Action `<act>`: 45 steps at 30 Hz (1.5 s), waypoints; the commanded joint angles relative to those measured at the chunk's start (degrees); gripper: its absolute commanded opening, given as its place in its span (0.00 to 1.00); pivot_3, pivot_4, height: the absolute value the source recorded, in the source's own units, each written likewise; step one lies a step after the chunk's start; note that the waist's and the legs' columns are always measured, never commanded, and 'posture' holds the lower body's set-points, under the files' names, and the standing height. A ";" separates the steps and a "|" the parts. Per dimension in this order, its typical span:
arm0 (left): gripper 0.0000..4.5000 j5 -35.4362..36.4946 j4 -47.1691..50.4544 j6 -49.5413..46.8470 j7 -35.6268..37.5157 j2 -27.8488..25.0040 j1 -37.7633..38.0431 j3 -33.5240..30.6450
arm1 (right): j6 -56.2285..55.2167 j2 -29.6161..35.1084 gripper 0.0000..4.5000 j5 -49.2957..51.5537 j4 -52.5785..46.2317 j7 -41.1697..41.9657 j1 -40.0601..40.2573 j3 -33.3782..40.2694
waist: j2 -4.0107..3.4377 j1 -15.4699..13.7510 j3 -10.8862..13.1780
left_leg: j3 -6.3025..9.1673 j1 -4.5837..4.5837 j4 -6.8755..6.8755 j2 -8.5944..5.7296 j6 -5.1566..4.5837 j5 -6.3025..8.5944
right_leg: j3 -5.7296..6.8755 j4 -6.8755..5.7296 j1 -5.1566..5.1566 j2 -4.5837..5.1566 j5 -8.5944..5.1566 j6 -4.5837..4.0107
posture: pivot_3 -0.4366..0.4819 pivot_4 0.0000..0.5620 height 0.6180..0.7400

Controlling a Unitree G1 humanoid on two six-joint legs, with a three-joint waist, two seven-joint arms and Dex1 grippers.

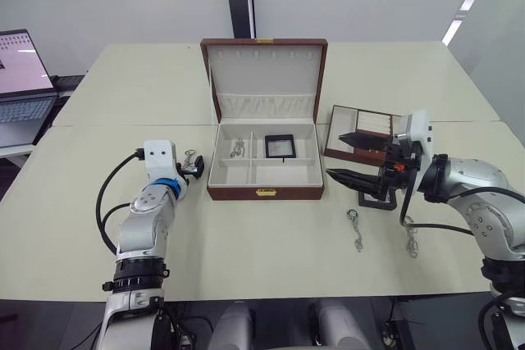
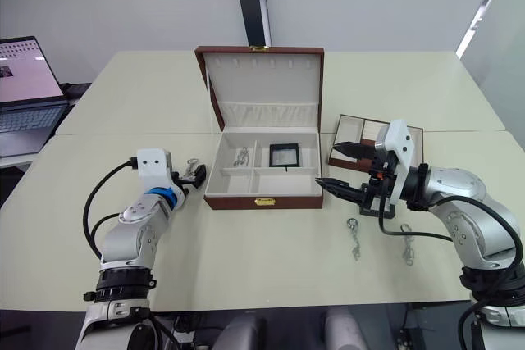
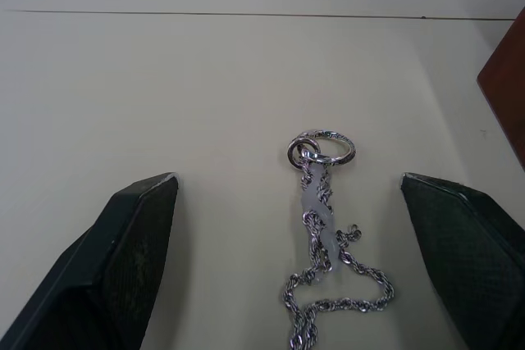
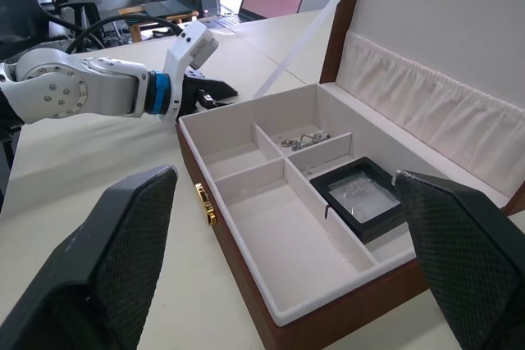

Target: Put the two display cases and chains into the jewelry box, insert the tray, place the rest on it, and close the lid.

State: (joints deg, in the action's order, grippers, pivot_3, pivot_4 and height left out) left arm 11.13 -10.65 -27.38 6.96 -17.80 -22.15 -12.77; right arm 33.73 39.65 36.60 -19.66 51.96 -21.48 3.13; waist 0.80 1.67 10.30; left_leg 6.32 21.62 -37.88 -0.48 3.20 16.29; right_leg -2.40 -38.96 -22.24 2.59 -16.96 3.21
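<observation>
One chain (image 3: 324, 235) between left claw (image 3: 308, 260) fingers

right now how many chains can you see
4: one chain in the jewelry box's back-left compartment, one on the table between the left gripper's open fingers, two on the table in front of the right gripper. Others may be hidden.

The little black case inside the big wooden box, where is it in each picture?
Left eye view: the display case lies in the jewelry box's back compartment on the robot's right.
Right eye view: the same compartment.
Left wrist view: not in it.
Right wrist view: in a compartment near the lid.
Shared landmark: the gold clasp on the box front, also seen at.
</observation>
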 commanded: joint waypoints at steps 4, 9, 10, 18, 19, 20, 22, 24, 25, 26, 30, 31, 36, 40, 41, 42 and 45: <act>1.00 -1.01 -1.41 -3.02 1.10 0.07 1.80 1.94 | 0.16 0.08 1.00 0.35 -1.28 -0.45 -0.72 0.94 | -0.03 0.01 -0.03 | -0.03 -0.02 0.01 0.00 0.00 0.00 | -0.02 0.00 0.01 0.00 0.00 0.00 | 0.48 0.27 1.00; 0.91 -0.98 -1.83 -2.90 1.42 0.31 1.64 1.76 | 0.17 0.15 1.00 0.29 -1.14 -0.54 -0.76 0.99 | -0.04 -0.01 -0.04 | -0.03 -0.03 0.01 -0.01 0.00 0.00 | -0.02 0.00 0.01 0.01 0.00 0.00 | 0.48 0.27 1.00; 0.87 -0.96 -1.94 -2.84 1.44 0.35 1.63 1.68 | 0.17 0.21 1.00 0.28 -1.16 -0.54 -0.71 1.03 | -0.05 -0.01 -0.04 | -0.03 -0.03 0.01 -0.01 0.00 0.00 | -0.02 0.00 0.02 0.01 0.00 0.00 | 0.48 0.27 1.00; 0.35 -0.61 -2.34 -1.98 1.66 0.60 3.01 1.30 | 0.10 0.71 1.00 0.29 -1.02 -0.52 -0.51 1.52 | -0.17 0.09 -0.12 | -0.08 -0.09 0.02 0.00 0.00 0.00 | -0.07 0.00 0.04 0.01 0.00 0.00 | 0.48 0.27 1.00; 0.28 -0.57 -2.32 -2.06 1.55 0.68 3.06 1.25 | 0.07 0.78 1.00 0.30 -0.99 -0.50 -0.49 1.57 | -0.18 0.08 -0.13 | -0.08 -0.10 0.03 0.00 0.00 0.00 | -0.07 0.00 0.05 0.01 0.00 0.00 | 0.48 0.27 1.00; 0.21 -0.49 -2.22 -2.12 1.43 0.80 3.11 1.16 | 0.06 0.86 1.00 0.32 -0.99 -0.49 -0.45 1.63 | -0.20 0.08 -0.14 | -0.07 -0.10 0.03 0.00 -0.01 0.00 | -0.06 0.00 0.05 0.01 0.00 0.00 | 0.48 0.27 1.00; 0.08 -0.41 -2.04 -2.09 1.26 1.01 3.33 1.08 | -0.01 0.97 1.00 0.30 -0.96 -0.47 -0.40 1.70 | -0.25 0.09 -0.18 | -0.08 -0.11 0.03 0.00 -0.01 0.00 | -0.07 0.00 0.06 0.01 0.00 0.00 | 0.48 0.27 1.00; 0.02 -0.43 -2.07 -1.80 1.18 1.24 3.57 1.08 | -0.14 1.00 1.00 0.20 -0.79 -0.39 -0.42 1.69 | -0.27 0.10 -0.19 | -0.09 -0.12 0.03 0.00 -0.01 0.00 | -0.07 0.00 0.07 0.01 0.00 0.00 | 0.48 0.27 1.00; 0.02 -0.46 -2.08 -1.46 1.11 1.37 3.76 1.02 | -0.19 1.00 1.00 0.17 -0.73 -0.36 -0.44 1.68 | -0.28 0.10 -0.19 | -0.09 -0.13 0.03 0.00 -0.01 0.01 | -0.08 0.00 0.07 0.01 0.00 0.00 | 0.48 0.27 1.00; 0.02 -0.48 -2.08 -1.22 1.07 1.46 3.89 0.98 | -0.22 1.00 1.00 0.16 -0.70 -0.35 -0.45 1.68 | -0.28 0.10 -0.19 | -0.09 -0.13 0.03 0.00 -0.01 0.01 | -0.08 0.00 0.07 0.01 0.00 0.00 | 0.48 0.27 1.00; 0.02 0.30 -1.21 0.15 0.85 2.24 4.75 -0.27 | -0.47 1.08 1.00 0.00 -0.36 -0.17 -0.56 1.74 | -0.28 0.13 -0.20 | -0.10 -0.13 0.03 0.00 -0.01 0.01 | -0.09 0.01 0.07 0.01 0.00 0.00 | 0.48 0.27 1.00; 0.02 0.61 -0.39 0.65 0.88 2.37 4.85 -0.71 | -0.53 1.13 1.00 -0.03 -0.27 -0.13 -0.64 1.79 | -0.28 0.16 -0.20 | -0.10 -0.13 0.03 0.00 -0.01 0.01 | -0.09 0.01 0.07 0.01 0.00 0.00 | 0.48 0.27 1.00; 0.02 2.07 1.60 1.43 0.86 2.23 3.37 -2.46 | -1.02 1.01 1.00 -0.22 0.75 -0.03 -1.37 1.96 | -0.27 0.17 -0.19 | -0.08 -0.12 0.04 0.01 -0.01 0.01 | -0.08 0.01 0.06 0.00 0.00 0.00 | 0.48 0.27 1.00; 0.02 2.32 1.82 1.26 0.93 1.88 1.89 -2.32 | -1.33 0.84 1.00 -0.20 0.64 -0.36 -1.61 2.07 | -0.26 0.13 -0.19 | -0.08 -0.11 0.04 0.00 -0.01 0.01 | -0.06 0.01 0.06 0.00 0.00 0.00 | 0.48 0.27 1.00; 0.02 2.38 2.25 1.09 0.93 1.82 1.79 -2.28 | -1.28 0.86 1.00 -0.04 0.36 -0.49 -1.47 2.22 | -0.26 0.11 -0.18 | -0.06 -0.10 0.04 0.00 -0.01 0.00 | -0.05 0.01 0.06 0.00 0.00 0.00 | 0.48 0.27 1.00; 0.02 2.54 3.08 0.94 0.87 1.83 1.89 -2.35 | -1.20 0.88 1.00 0.19 -0.07 -0.62 -1.09 2.43 | -0.25 0.11 -0.18 | -0.05 -0.08 0.04 0.00 -0.01 0.00 | -0.04 0.02 0.06 0.00 0.00 0.00 | 0.48 0.27 1.00; 0.02 3.45 6.04 1.21 1.44 1.56 2.67 -2.93 | -1.09 1.02 1.00 0.58 -0.88 -0.86 0.00 2.80 | -0.20 0.08 -0.15 | -0.04 -0.01 0.03 0.00 0.00 0.00 | -0.03 0.03 0.01 0.00 0.00 0.00 | 0.48 0.27 1.00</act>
State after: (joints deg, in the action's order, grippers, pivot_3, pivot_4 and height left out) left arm 13.91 -7.74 -26.33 8.19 -15.59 -19.75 -14.50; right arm 33.35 40.25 36.62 -18.40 51.17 -21.43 3.73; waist 0.61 1.75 10.16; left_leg 6.30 21.63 -37.85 -0.47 3.20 16.29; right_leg -2.42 -38.93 -22.26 2.59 -16.96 3.21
